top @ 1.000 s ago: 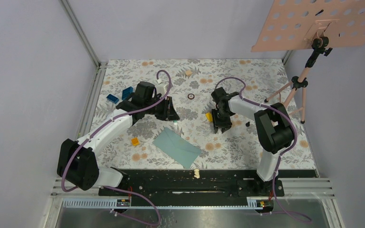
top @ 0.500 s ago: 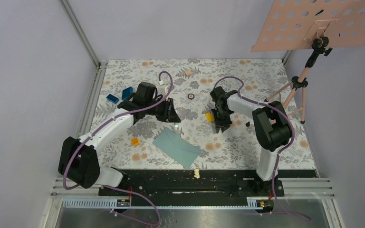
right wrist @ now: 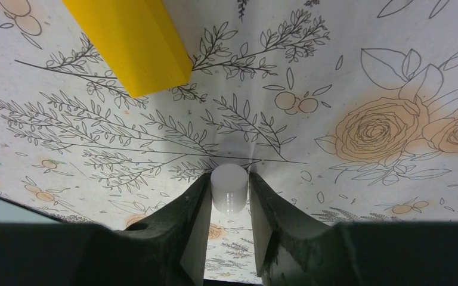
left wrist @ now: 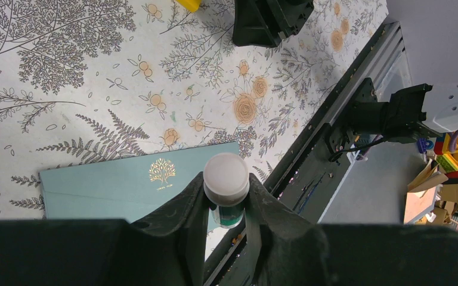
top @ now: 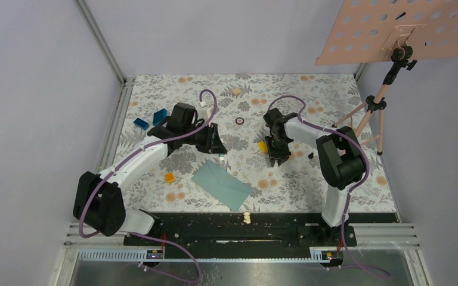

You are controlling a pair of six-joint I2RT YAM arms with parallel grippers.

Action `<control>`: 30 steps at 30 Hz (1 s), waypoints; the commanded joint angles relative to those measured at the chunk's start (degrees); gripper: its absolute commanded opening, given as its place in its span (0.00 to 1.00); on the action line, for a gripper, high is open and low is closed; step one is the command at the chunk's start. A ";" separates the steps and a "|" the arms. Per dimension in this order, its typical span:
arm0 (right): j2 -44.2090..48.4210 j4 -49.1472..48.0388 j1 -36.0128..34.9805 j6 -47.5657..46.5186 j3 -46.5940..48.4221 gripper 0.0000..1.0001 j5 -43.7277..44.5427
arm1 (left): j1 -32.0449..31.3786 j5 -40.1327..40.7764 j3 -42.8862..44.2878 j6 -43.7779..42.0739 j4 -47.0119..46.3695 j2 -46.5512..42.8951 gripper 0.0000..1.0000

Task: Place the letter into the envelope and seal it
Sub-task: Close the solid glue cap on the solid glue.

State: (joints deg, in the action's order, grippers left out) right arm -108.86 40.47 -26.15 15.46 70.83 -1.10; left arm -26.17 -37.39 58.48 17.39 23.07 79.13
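Both grips narrow, we noted: left fingers (left wrist: 182,223) clamped a white-capped tube (left wrist: 226,182) above the envelope (left wrist: 107,185), which lay flat on the worktop (left wrist: 65,71); right fingers (right wrist: 191,208) pinched a small white cylinder (right wrist: 229,187).

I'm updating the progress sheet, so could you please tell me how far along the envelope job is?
Possibly done: no letter shows anywhere, so it may already be inside the envelope, lying flat. In hand: left jaws grip a glue stick by it; right jaws hold a small white cylinder. Left: sealing it.
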 commanded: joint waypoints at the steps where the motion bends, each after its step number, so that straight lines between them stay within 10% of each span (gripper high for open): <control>1: -2.06 -1.25 -0.12 -0.22 0.96 0.31 1.28 | 0.07 -1.99 1.08 -0.47 -1.55 -0.56 0.00; 30: 38.62 -23.57 -0.12 16.46 -11.31 0.21 -19.32 | -4.84 -30.31 0.13 4.28 -15.44 -4.64 0.00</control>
State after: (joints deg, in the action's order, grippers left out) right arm -74.24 23.86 -26.13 26.65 61.84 -14.22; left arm -29.78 -61.10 58.70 21.34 12.67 78.08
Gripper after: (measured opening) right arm 0.285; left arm 0.250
